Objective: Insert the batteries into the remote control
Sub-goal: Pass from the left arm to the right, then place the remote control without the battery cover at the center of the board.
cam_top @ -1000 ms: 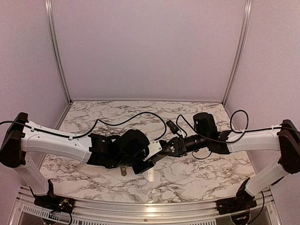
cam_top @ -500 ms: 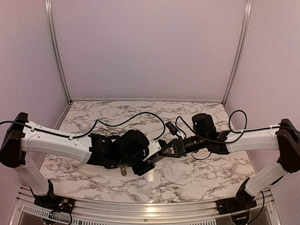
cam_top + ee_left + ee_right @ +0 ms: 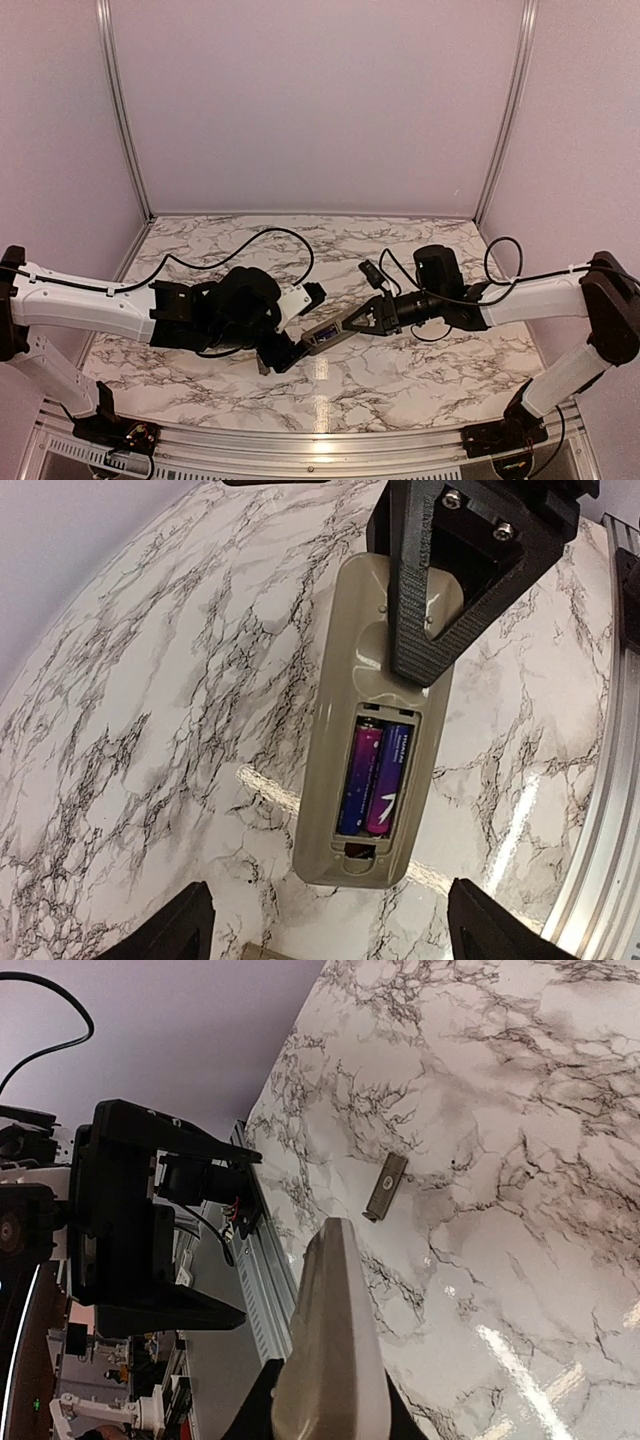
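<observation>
Remote control (image 3: 345, 710): held above the marble table (image 3: 400, 380) and not resting on it. Its tan-grey back faces the left wrist camera. In the top view it lies between the two arms, near the middle of the table.

Right gripper (image 3: 352, 322): pinching the remote control at one end. In the left wrist view, one black finger (image 3: 440, 600) lies flat across the back, just beyond the battery compartment (image 3: 360, 852). In the right wrist view the remote control is seen edge-on, rising from between the two fingers.

Battery compartment: uncovered. It occupies the free end of the back, the end away from the right gripper. It contains two batteries (image 3: 375, 780) with purple and blue wrappers. They lie side by side, lengthwise and touching each other, and sit down inside the recess. A short strip of dark recess is visible beyond the batteries at the outer end.

Battery cover (image 3: 385, 1186): a small flat tan piece lying on the table, apart from the remote control.

Left gripper (image 3: 342, 925): spread wide and holding nothing. Its two fingertips (image 3: 180, 930) are well apart at the bottom corners of the left wrist view. The free end of the remote control lies just beyond them, without contact.
</observation>
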Controlling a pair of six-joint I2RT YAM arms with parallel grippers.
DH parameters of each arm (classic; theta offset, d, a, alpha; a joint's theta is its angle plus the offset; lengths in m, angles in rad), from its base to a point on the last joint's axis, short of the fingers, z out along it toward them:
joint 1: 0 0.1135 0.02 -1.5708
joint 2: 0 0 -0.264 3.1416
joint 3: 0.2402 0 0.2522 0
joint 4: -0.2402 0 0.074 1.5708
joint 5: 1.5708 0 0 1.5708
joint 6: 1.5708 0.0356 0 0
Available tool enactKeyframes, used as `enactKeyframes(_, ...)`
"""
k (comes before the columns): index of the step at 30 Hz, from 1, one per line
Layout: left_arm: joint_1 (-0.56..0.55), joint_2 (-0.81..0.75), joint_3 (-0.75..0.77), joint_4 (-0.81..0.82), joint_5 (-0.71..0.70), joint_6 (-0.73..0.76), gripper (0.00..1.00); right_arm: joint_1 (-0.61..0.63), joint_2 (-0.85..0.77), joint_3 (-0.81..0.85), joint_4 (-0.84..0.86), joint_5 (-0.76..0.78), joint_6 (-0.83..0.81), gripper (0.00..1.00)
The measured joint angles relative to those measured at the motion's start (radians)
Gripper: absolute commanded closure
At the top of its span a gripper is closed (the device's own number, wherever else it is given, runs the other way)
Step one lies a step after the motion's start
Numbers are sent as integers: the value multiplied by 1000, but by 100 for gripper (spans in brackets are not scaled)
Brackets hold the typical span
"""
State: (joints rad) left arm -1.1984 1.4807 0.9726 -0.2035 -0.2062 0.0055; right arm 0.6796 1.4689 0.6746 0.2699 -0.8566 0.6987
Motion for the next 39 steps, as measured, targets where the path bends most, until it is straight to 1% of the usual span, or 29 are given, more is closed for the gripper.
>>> enactKeyframes(5,2,2,-6,6,9,-24,16,5,61,-8,43,-11,12,97)
enactKeyframes(12,4,26,-28,60,17,-26,15,29,139,-8,92,-26,31,95)
enactKeyframes(20,11,54,-28,99,4,-41,15,35,230,-8,113,-26,35,90)
enactKeyframes(24,22,55,-33,109,-14,-54,15,35,261,-7,122,-29,42,82)
enactKeyframes(27,31,55,-47,111,-24,-68,14,35,274,-3,122,-29,40,69)
enactKeyframes(28,35,55,-51,111,-24,-72,14,35,277,-2,121,-30,40,67)
enactKeyframes(34,54,44,-78,109,-24,-104,13,35,286,13,88,-22,23,62)
enactKeyframes(39,74,7,-96,101,-23,-139,12,31,286,30,5,16,-24,59)
